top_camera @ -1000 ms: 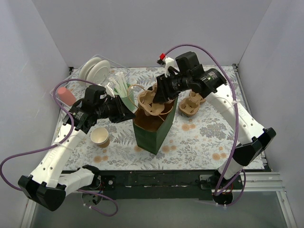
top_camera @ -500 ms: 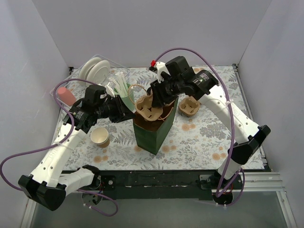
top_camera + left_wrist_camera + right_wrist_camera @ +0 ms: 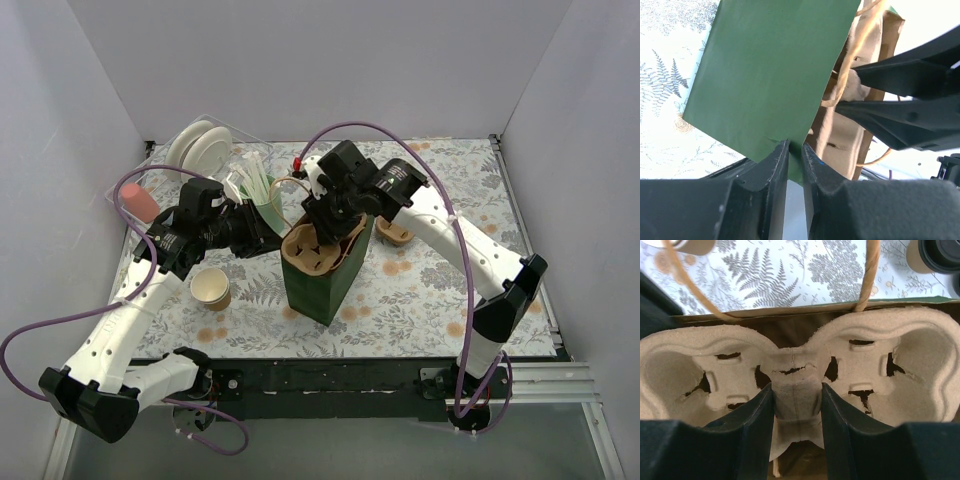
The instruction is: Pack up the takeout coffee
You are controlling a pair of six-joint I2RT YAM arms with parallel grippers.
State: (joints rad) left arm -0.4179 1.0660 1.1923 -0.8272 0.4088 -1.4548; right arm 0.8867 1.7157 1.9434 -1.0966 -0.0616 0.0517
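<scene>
The right arm rises from the near right corner, arches high and bends back down over the middle of the table. The right gripper (image 3: 796,407) points into the mouth of the green paper bag (image 3: 322,285), and its fingers are clamped on the centre post of the moulded-pulp cup carrier (image 3: 875,365), which sits in the bag's opening. The left arm reaches in from the near left with its elbow low. The left gripper (image 3: 795,150) pinches the bag's left rim, fingers drawn together on the green paper.

The carrier fills the opening almost wall to wall, and the twine handles (image 3: 871,275) stand up just past its far edge. Another moulded-pulp cup carrier stands on the table just beside the bag's right side, partly hidden under the right arm. An open paper cup (image 3: 210,288) stands near the left arm, and a mint-green cup of straws (image 3: 262,195) is just behind the left gripper. The floral tabletop (image 3: 420,300) gives open room at the bag's near right
</scene>
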